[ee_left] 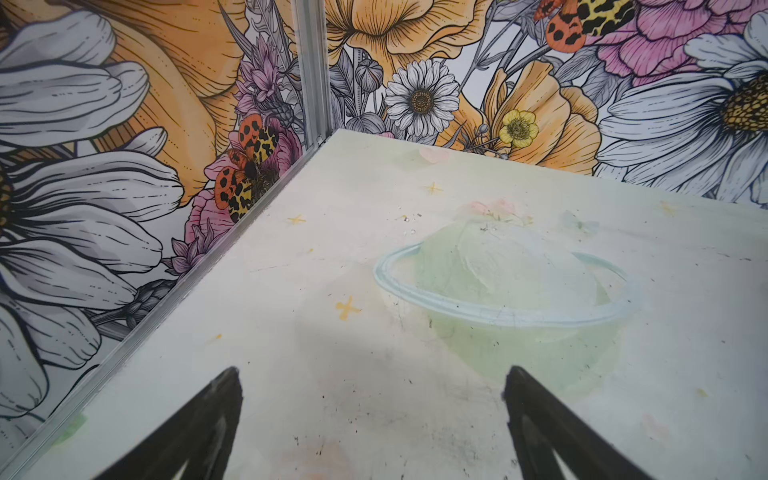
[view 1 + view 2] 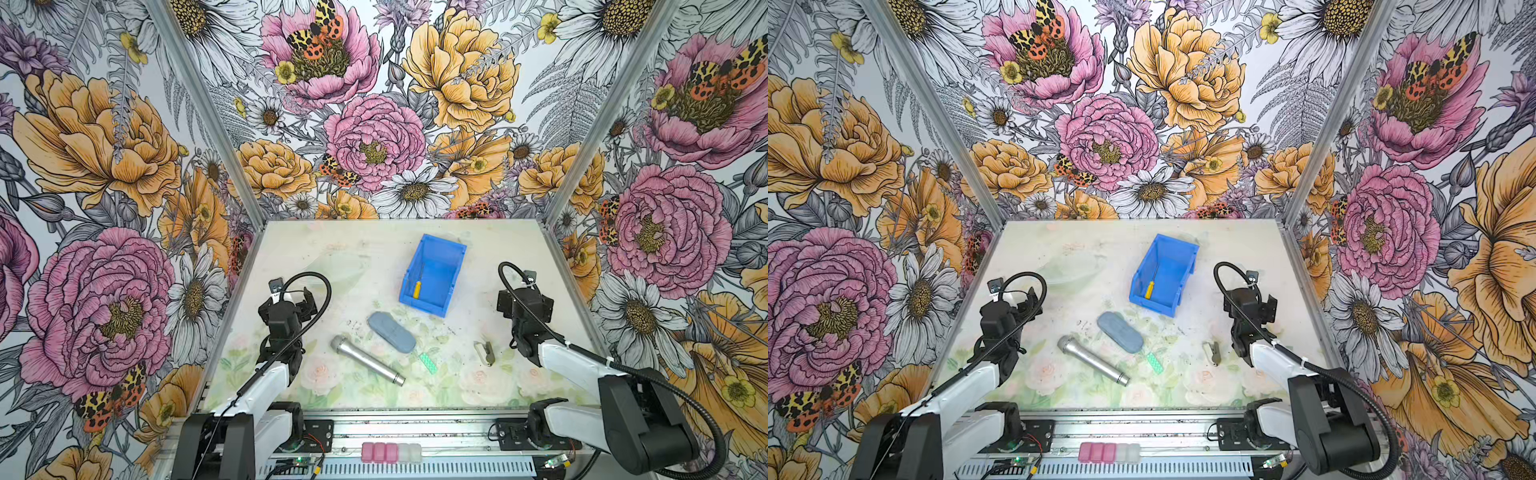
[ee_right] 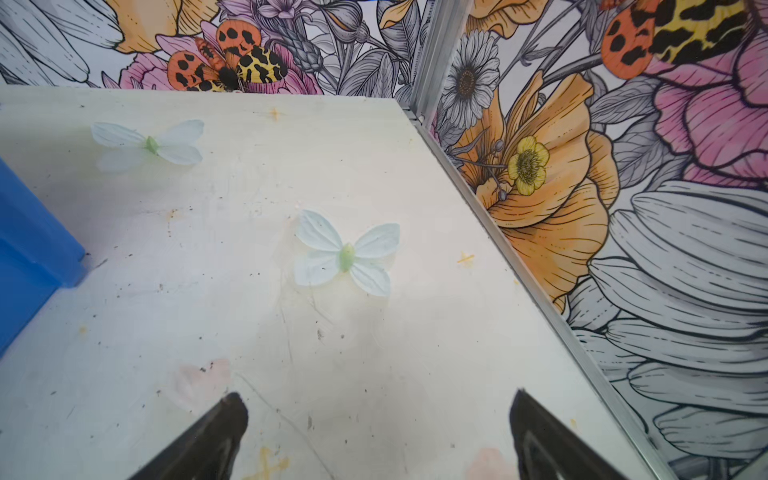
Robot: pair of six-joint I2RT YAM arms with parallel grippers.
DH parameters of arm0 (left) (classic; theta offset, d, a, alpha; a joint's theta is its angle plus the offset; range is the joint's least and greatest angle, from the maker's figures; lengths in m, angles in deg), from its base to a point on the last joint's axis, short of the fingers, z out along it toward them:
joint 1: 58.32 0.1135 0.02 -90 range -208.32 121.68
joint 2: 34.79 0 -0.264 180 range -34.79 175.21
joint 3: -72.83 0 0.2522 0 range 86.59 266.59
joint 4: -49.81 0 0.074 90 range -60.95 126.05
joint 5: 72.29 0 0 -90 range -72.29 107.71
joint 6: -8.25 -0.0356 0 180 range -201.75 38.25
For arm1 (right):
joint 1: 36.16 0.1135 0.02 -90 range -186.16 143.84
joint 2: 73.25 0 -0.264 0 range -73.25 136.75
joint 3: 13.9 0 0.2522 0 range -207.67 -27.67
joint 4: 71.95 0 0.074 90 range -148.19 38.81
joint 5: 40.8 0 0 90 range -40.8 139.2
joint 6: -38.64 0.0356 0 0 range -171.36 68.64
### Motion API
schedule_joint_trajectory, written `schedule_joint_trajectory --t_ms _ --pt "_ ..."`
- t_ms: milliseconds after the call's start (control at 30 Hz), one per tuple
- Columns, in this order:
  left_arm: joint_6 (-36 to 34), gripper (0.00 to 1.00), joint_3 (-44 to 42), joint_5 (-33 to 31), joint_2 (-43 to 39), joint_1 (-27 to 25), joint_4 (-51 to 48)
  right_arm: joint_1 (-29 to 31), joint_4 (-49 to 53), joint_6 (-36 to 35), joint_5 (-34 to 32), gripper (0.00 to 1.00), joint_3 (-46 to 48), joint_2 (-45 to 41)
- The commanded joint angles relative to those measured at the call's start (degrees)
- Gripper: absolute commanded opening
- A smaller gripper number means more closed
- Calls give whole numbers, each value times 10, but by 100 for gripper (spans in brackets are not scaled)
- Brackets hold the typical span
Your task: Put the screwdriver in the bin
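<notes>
The right gripper (image 3: 378, 399) stands wide open with nothing between its fingers. Only bare table (image 3: 291, 332) shows beneath it, with a blue corner of the bin (image 3: 33, 249) off to one side. The left gripper (image 1: 372, 372) is likewise spread wide and empty. In both top views the screwdriver (image 2: 418, 282) lies inside the bin, on its floor along one side wall, yellow handle toward the low front. Both grippers sit well apart from the bin. The microphone (image 2: 368, 360) and the grey-blue case (image 2: 391, 332) lie on the table outside it. By my reading the task is done — nothing seems left but parking the arms.
</notes>
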Motion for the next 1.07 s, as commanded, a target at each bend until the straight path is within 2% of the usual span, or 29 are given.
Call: schedule_joint_trajectory --t_ms 0,167,333,400,533,867,933,1033 --pt "-18 99 -5 31 69 5 173 -21 -168 -38 56 99 1 40" --pt "-46 98 27 102 166 13 237 -66 -250 -32 130 100 -7 120" --pt "-47 99 43 102 262 14 308 -67 -309 -38 140 100 9 155" --pt "-38 98 58 84 248 16 254 -80 -288 -27 159 100 1 153" --pt "-31 99 63 45 253 12 250 -82 -287 -25 161 99 2 151" --pt "-44 99 67 49 257 3 253 -82 -287 -26 160 99 1 152" --pt "-38 99 70 81 256 14 243 -82 -287 -25 159 100 1 152" --pt "-43 99 69 83 256 10 246 -82 -288 -25 160 100 2 151"
